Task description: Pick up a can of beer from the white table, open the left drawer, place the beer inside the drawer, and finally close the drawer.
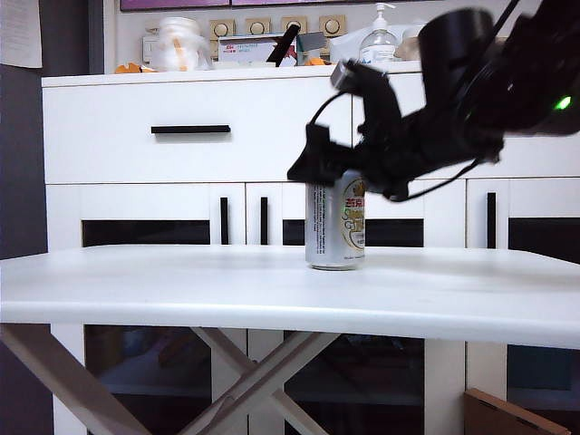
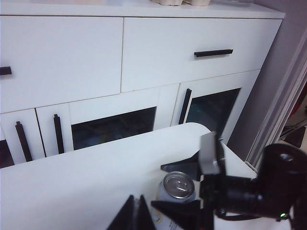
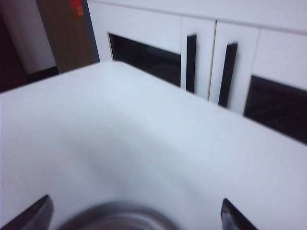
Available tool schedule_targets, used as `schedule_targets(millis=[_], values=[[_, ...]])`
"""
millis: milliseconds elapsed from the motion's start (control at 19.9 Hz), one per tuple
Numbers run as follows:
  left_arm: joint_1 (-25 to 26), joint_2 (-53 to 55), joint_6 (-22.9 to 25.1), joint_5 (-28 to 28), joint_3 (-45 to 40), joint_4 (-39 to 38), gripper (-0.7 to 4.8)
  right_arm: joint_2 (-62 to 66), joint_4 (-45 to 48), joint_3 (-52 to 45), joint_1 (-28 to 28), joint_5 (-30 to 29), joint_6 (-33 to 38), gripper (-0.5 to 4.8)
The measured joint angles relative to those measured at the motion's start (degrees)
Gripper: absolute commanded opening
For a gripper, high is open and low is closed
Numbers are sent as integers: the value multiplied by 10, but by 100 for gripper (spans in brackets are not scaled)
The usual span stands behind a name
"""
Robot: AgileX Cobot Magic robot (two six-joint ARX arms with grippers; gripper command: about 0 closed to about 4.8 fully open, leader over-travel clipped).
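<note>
While the right claw (image 1: 337,172) straddles the can of beer (image 1: 336,222) on the desk (image 1: 181,290), jaws apart, pickup is underway; next, close squarely. Left claw (image 2: 135,211): together, idle.

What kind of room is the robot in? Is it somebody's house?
Probably a home-style room, maybe a mock-up for testing. A white cabinet with drawers and glass doors stands behind a white table holding a beer can, and a pump bottle and clutter sit on top.
</note>
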Motion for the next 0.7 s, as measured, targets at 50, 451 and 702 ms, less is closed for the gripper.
schedule_targets(millis=[50,451,702], values=[[0,0,0,0,0,0,-5,10,0,0,1,0,0,479],[0,0,0,0,0,0,-5,39,-16,0,3,0,2,76],[0,0,0,0,0,0,-5,34,-21,-1,4,0,7,-5]])
